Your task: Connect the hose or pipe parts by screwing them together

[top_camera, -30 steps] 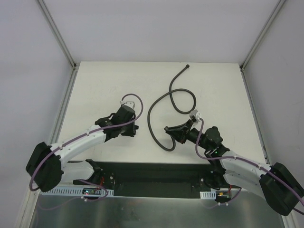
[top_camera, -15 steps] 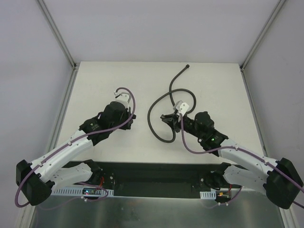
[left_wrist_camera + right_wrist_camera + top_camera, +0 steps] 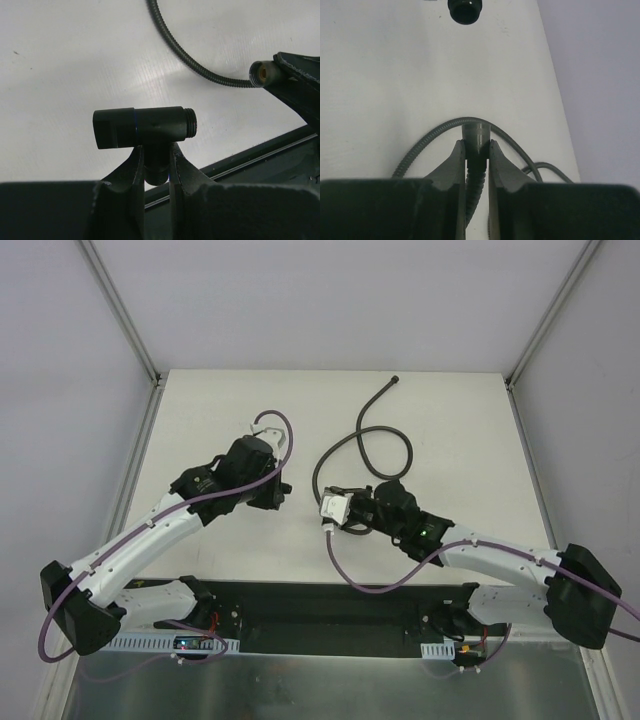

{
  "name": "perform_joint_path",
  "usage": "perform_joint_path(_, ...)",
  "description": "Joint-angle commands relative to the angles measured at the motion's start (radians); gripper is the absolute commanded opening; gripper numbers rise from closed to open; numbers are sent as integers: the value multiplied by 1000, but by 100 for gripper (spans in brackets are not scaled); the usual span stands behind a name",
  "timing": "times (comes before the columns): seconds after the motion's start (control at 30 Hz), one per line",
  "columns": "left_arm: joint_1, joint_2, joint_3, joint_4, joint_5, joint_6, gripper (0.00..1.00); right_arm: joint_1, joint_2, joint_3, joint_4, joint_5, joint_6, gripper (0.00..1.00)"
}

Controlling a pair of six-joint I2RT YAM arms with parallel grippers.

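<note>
The left gripper [image 3: 156, 156] grasps the T-shaped fitting [image 3: 145, 127] by its stem. At its three o'clock, the right gripper [image 3: 477, 150] grasps the hose [image 3: 470, 119] end.

T-fitting [image 3: 145, 127] L of hose end [image 3: 262, 74]

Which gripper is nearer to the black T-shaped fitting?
Left. The left gripper clamps the T-shaped fitting by its stem; the right gripper, shut on the hose near its end, sits apart from it.
</note>
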Motion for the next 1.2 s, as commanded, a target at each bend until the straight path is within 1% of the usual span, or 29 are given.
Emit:
perform_joint_path(0.0,-7,-12,74,-105,9,-38,0,56,58,51,104,120,-243,1)
perform_joint_path(0.03,-7,-13,79,-123,5,-47,0,84,68,42,136,143,-295,0)
perform_joint_path(0.07,-7,-12,82,-129,0,-53,0,93,87,32,207,172,-314,0)
perform_joint_path(0.1,-7,-10,83,-134,-4,-58,0,102,98,24,235,188,-328,0)
perform_joint_path(0.27,-7,11,95,-134,6,-81,0,154,164,45,323,257,-363,0)
perform_joint_path(0.67,-7,98,132,-132,55,-124,0,205,226,108,320,249,-354,0)
perform_joint_path(1.17,-7,114,143,-132,38,-179,0,223,259,133,297,276,-331,0)
